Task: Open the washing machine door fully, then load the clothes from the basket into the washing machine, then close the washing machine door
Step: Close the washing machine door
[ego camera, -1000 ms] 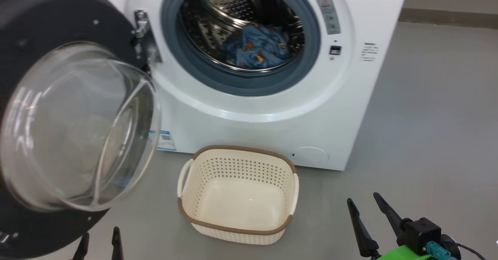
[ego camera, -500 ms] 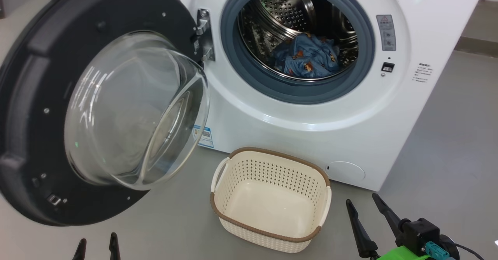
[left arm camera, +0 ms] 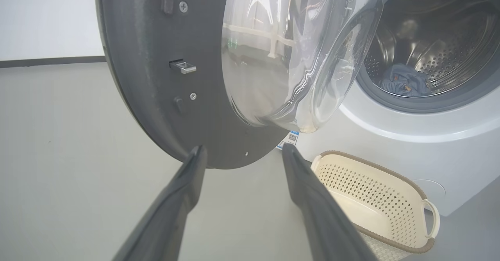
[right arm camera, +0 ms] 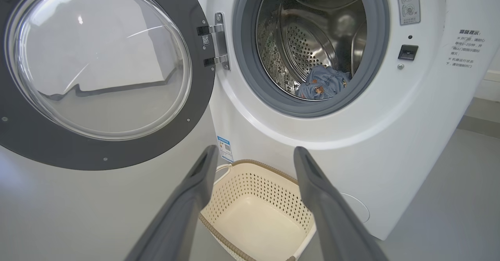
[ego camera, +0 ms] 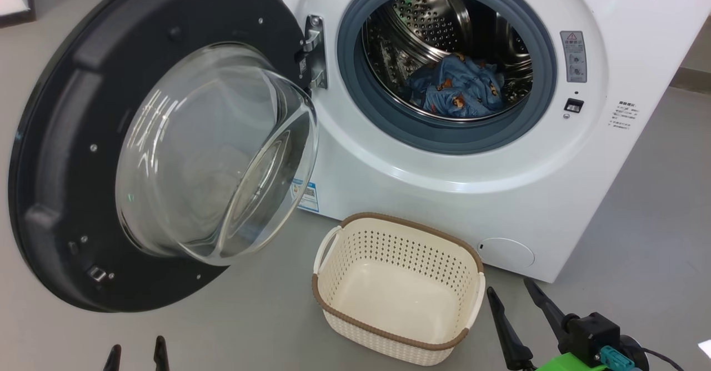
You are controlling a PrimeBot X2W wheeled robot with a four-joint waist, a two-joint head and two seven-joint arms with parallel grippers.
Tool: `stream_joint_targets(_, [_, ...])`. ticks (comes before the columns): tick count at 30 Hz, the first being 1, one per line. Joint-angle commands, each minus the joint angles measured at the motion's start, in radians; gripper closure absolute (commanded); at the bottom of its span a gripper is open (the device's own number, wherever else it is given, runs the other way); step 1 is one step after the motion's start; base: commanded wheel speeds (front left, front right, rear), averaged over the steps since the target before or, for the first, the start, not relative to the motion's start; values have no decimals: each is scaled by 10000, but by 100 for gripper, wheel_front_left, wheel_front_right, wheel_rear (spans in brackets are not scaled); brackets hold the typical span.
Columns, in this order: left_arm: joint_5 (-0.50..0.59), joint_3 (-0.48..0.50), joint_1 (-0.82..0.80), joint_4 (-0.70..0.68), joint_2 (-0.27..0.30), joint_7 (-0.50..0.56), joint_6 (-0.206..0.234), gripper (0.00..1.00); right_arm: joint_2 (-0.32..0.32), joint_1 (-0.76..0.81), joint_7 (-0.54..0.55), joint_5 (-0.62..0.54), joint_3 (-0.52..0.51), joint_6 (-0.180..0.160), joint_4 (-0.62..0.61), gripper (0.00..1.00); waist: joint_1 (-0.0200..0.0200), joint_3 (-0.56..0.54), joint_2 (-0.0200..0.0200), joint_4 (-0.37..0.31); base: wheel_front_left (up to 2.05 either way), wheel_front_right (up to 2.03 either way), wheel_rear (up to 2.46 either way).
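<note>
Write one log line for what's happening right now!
door: open | clothes: in washing machine | basket: empty | left hand: open | right hand: open | next: close door

Top of the washing machine [ego camera: 444,204] beyond the upper edge; sticker [ego camera: 307,195] print illegible.

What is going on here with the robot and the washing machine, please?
A two-armed robot is loading laundry. The washing machine door stands wide open, the clothes lie inside the drum of the washing machine, and the basket on the floor in front of it is empty. The left gripper and right gripper are both open and hold nothing, hanging low near the basket. Only closing the door seems left to do.
</note>
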Motion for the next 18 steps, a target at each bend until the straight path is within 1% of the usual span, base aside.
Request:
stream_joint_targets(1, [36, 367, -228, -305, 166, -65, 89, 0, -43, -408, -49, 111, 263, 62, -192, 0, 0, 26, 0, 23, 0, 0, 0])
stream_joint_targets(4, [15, 402, -240, -329, 184, -65, 107, 0, -41, -457, -49, 123, 298, 62, -169, 0, 0, 57, 0, 50, 0, 0, 0])
stream_joint_targets(5, [3, 418, -239, -333, 189, -65, 112, 36, -40, -472, -49, 128, 307, 62, -160, 0, 0, 67, 0, 58, 0, 0, 0])
stream_joint_targets(6, [-14, 442, -234, -330, 192, -65, 122, 60, -39, -486, -49, 133, 315, 62, -153, 0, 0, 76, 0, 66, 0, 0, 0])
stream_joint_targets(7, [-51, 483, -225, -319, 192, -65, 135, 96, -38, -499, -49, 139, 324, 62, -147, 0, 0, 84, 0, 73, 0, 0, 0])
stream_joint_targets(8, [-97, 534, -222, -314, 192, -65, 148, 100, -37, -510, -49, 145, 331, 62, -142, 0, 0, 91, 0, 80, 0, 0, 0])
stream_joint_targets(14, [-333, 847, -222, -329, 224, -65, 189, 100, -34, -544, -49, 166, 350, 62, -116, 0, 0, 125, 0, 110, 0, 0, 0])
stream_joint_targets(18, [-680, 1271, -286, -357, 300, -65, 194, 100, -31, -546, -49, 177, 375, 62, -93, 0, 0, 143, 0, 126, 0, 0, 0])
